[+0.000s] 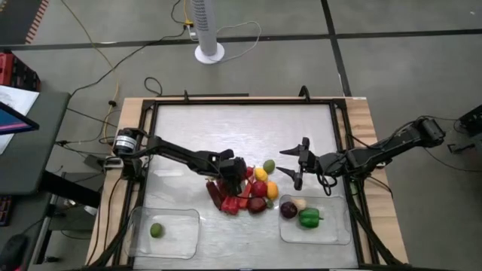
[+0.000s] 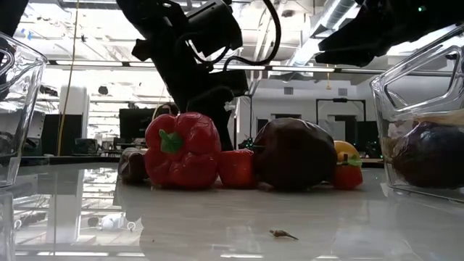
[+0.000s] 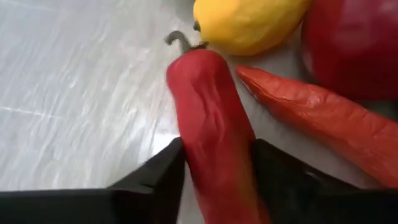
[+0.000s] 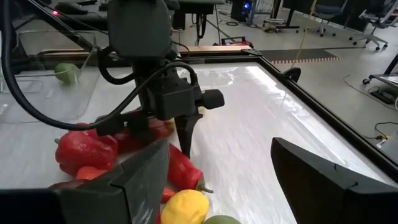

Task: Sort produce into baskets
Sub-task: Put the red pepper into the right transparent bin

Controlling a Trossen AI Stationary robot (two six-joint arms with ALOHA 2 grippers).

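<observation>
I see the left tool down in the produce pile mid-worktop, fingers straddling a red chili without clamping it. Right tool hovers released beside the pile.

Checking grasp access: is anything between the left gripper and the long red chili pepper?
Nothing visible. The left gripper already straddles the long red chili pepper, one finger on each side. A yellow lemon and orange-red chili pepper lie close beside it.
</observation>
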